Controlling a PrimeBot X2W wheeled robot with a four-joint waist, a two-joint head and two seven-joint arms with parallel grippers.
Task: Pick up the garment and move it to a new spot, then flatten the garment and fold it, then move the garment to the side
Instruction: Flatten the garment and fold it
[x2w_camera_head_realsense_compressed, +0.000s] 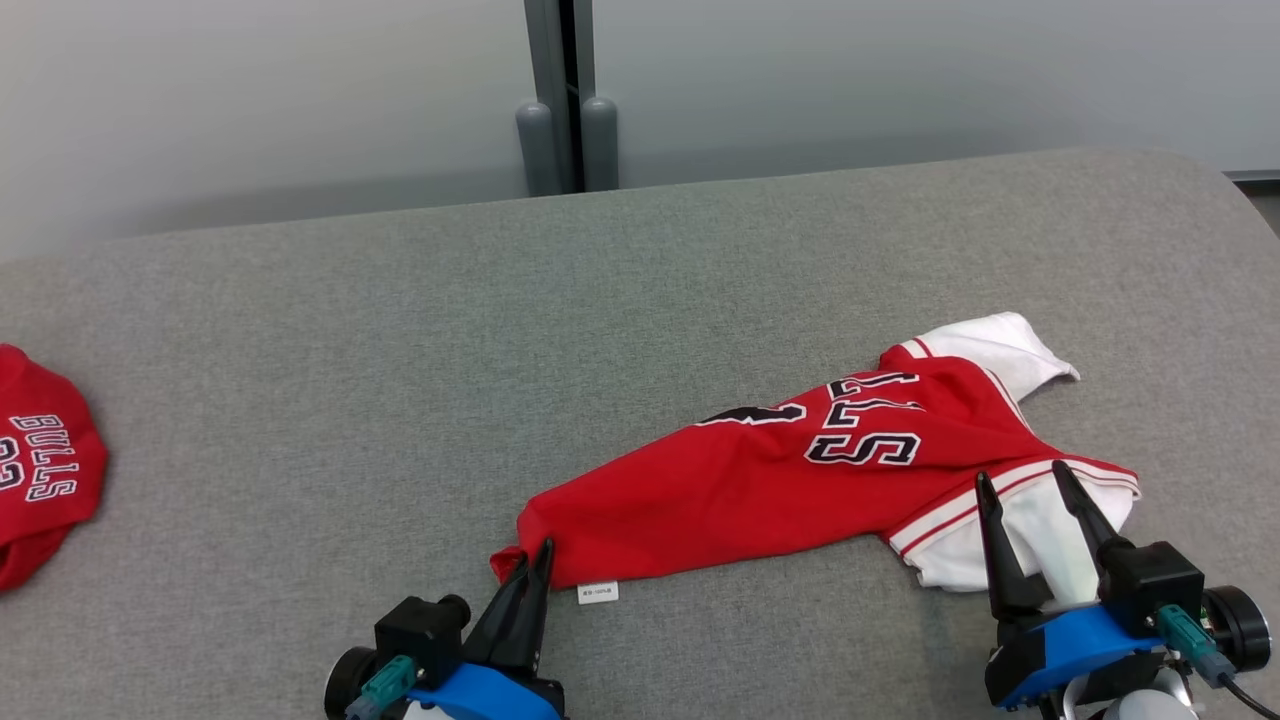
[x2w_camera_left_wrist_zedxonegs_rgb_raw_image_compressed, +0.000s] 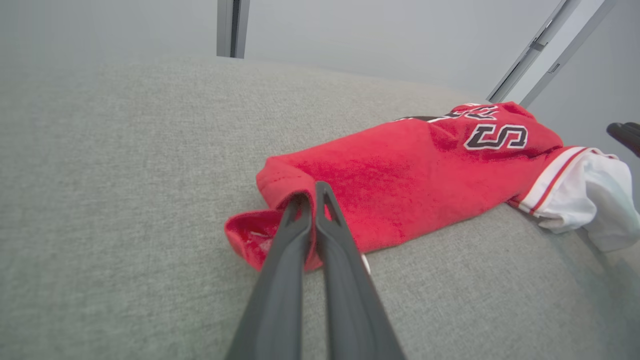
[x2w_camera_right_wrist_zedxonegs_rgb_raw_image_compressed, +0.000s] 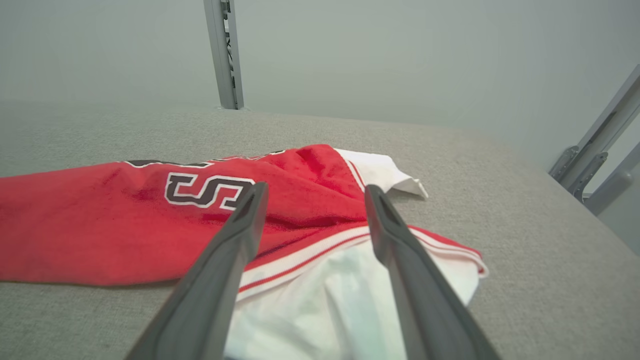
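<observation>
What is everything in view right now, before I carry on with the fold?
jersey: one, red with white parts and striped trim, crumpled right of centre on the table
second garment: one, red with BULLS lettering, at the table's left edge, partly cut off
label: one, white, beside the jersey's near hem
table: one, grey fabric top
post: one, grey, behind the table's far edge
left claw: one, dark, shut on the jersey's hem corner
right claw: one, dark, open over the jersey's white part

Garment, second jersey on grey surface
</observation>
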